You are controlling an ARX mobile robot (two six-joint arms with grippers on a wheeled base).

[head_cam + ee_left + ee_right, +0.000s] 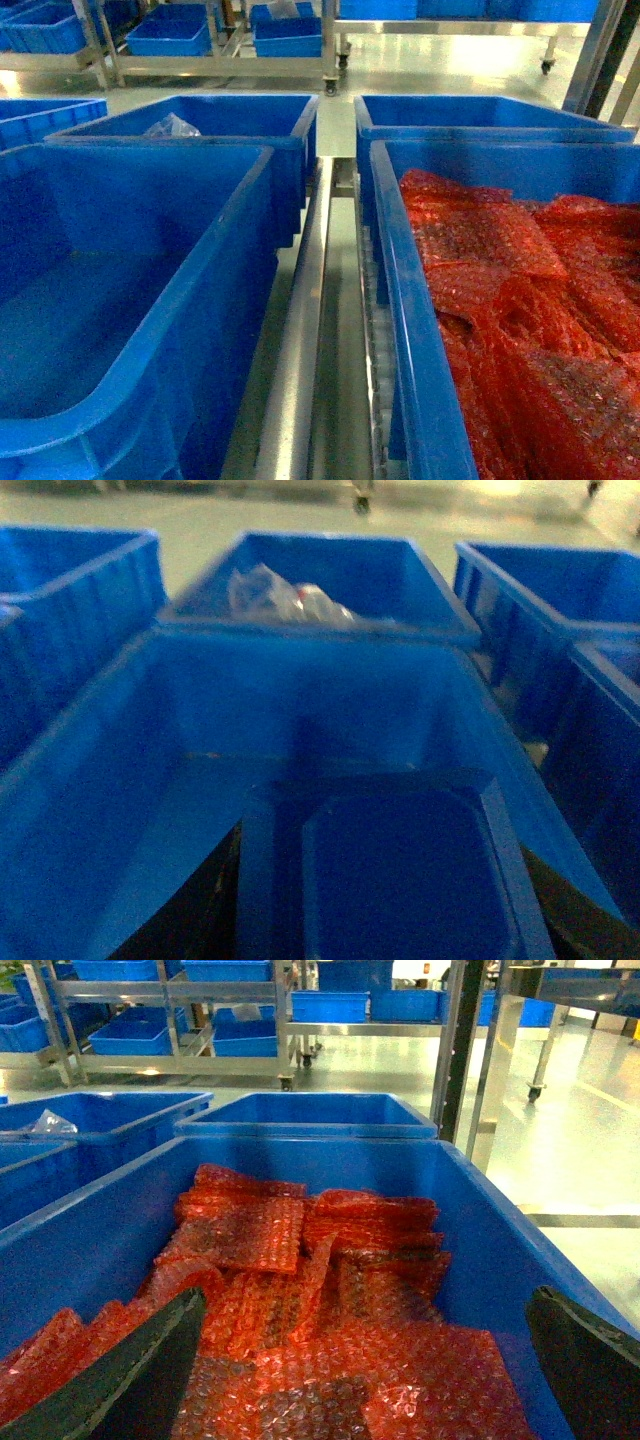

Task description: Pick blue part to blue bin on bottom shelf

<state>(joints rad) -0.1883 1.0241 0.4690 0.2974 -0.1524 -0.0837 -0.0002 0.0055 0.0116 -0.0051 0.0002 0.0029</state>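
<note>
A blue part (pixel 400 880), a flat rectangular tray shape with a raised rim, fills the space between the dark fingers (pixel 205 905) of my left gripper (pixel 385 875), which is about half open. It hangs over the empty blue bin (pixel 300 700), the near left bin (pixel 120 300) in the head view. That bin stands on the bottom shelf (pixel 300 350), whose steel rail and white rollers show between the bins. My right gripper (pixel 367 1305) is open above red bubble wrap. Neither gripper shows in the head view.
The near right bin (pixel 420 330) holds several red bubble-wrap bags (pixel 300 1290). Behind stand two more blue bins, the left one (pixel 200 115) with clear plastic (pixel 285 595) in it. Further racks with blue bins (pixel 170 1030) stand across the floor.
</note>
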